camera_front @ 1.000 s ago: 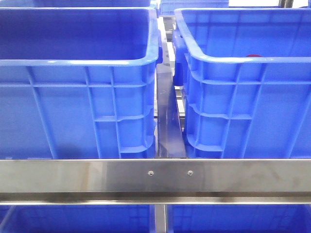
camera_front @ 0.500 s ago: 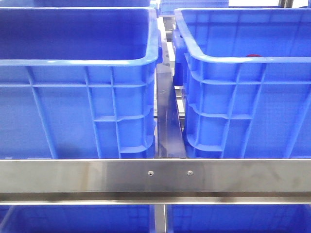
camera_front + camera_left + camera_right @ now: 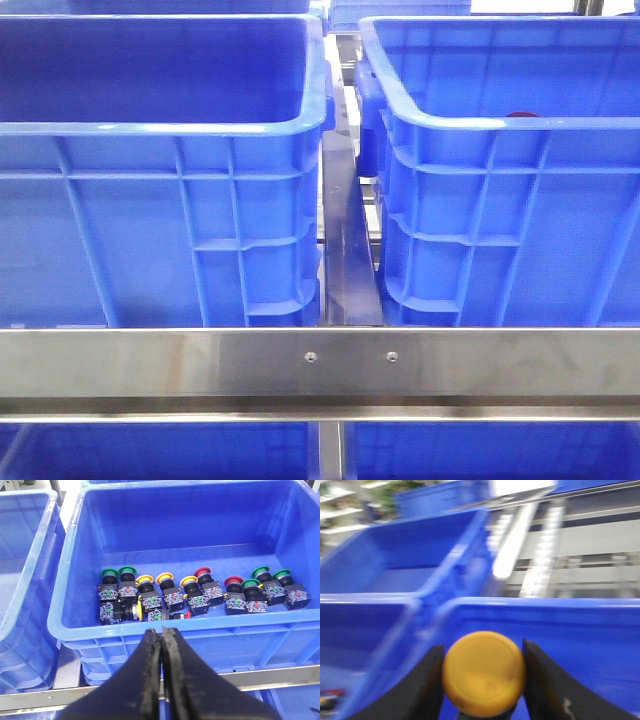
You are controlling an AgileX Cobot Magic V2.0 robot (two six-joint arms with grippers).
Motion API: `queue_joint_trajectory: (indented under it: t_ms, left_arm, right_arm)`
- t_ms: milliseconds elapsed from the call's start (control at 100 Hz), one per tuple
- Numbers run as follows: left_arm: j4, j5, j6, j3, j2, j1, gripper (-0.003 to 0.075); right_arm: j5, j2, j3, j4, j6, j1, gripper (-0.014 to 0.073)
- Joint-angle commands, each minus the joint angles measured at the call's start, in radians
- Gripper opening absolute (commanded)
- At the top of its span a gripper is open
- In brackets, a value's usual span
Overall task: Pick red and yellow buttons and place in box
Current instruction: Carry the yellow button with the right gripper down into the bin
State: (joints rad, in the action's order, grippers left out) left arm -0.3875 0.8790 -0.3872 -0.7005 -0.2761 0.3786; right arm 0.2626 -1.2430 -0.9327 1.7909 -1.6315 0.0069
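Observation:
In the left wrist view a blue box [image 3: 280,627] holds several push buttons: yellow-capped ones [image 3: 164,577], red-capped ones [image 3: 202,572] and green-capped ones [image 3: 109,573]. My left gripper [image 3: 161,630] is shut and empty, over the box's near rim. In the right wrist view my right gripper [image 3: 482,647] is shut on a yellow button [image 3: 484,675], held above a blue box rim [image 3: 555,603]. In the front view two blue boxes stand side by side, left [image 3: 150,220] and right [image 3: 500,200]. A thin red sliver [image 3: 520,115] shows over the right one's rim. Neither gripper shows there.
A steel rail [image 3: 320,365] crosses in front of the boxes, with a narrow gap [image 3: 345,230] between them. Another blue crate [image 3: 25,580] stands beside the button box. The right wrist view is blurred; a further crate [image 3: 395,555] and metal racking [image 3: 580,565] lie behind.

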Motion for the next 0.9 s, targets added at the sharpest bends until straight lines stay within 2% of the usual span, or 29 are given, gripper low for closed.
queue_joint_trajectory:
  t_ms: [0, 110, 520, 890]
  left_arm:
    - [-0.016, -0.073, -0.001, -0.023, -0.013, -0.002, -0.0019]
    - [-0.017, -0.075, -0.001, -0.023, -0.013, -0.002, -0.0019]
    - [-0.017, -0.075, -0.001, -0.023, -0.013, -0.002, -0.0019]
    - [-0.017, -0.075, -0.001, -0.023, -0.013, -0.002, -0.0019]
  right_arm:
    - [-0.144, 0.016, -0.040, 0.093, -0.071, -0.006, 0.0181]
    - [-0.213, -0.031, -0.059, 0.093, -0.077, -0.018, 0.0181]
    - [-0.148, -0.305, -0.179, 0.093, -0.118, -0.118, 0.0181]
    - [-0.139, -0.489, -0.307, 0.093, -0.158, -0.126, 0.0181]
